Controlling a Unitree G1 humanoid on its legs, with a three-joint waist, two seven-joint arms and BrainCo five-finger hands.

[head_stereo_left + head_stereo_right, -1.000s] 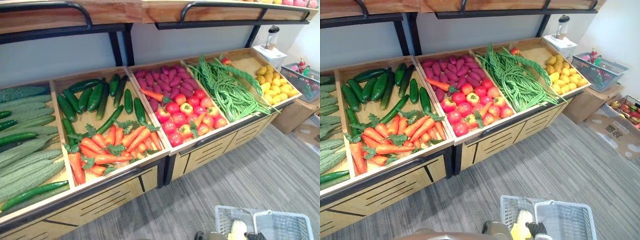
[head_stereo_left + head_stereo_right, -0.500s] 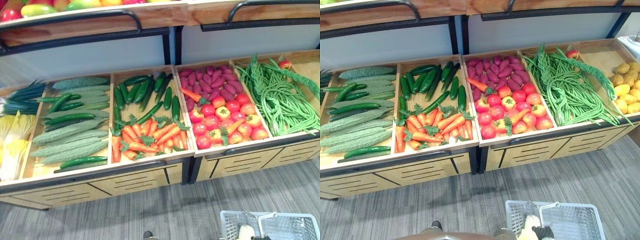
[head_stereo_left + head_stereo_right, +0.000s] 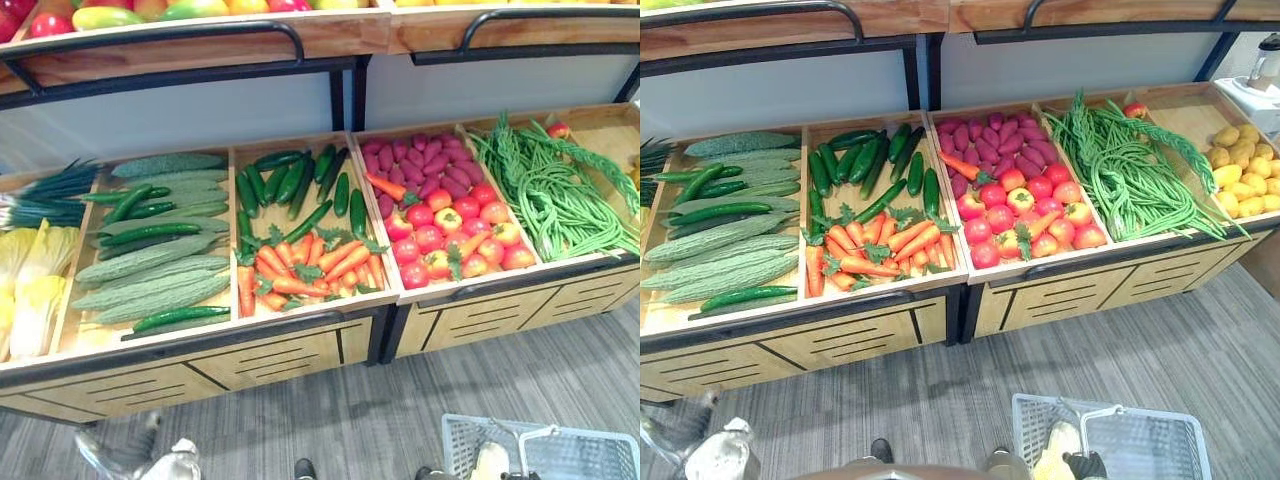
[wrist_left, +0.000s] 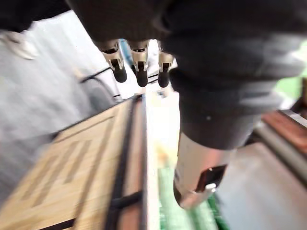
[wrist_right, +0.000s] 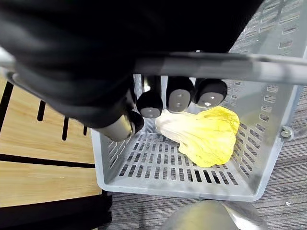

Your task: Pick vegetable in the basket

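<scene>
Right hand has its fingers curled round the basket handle, with a yellow leafy vegetable lying in the basket. Left hand hangs with its fingers loose, holding nothing.

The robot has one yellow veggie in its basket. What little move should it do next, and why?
Probably lift the left hand toward the bumpy green gourds, which lie nearest it. That hand is open and holds nothing, while the right hand is curled round the handle of the basket, with one yellow leafy vegetable inside.
</scene>
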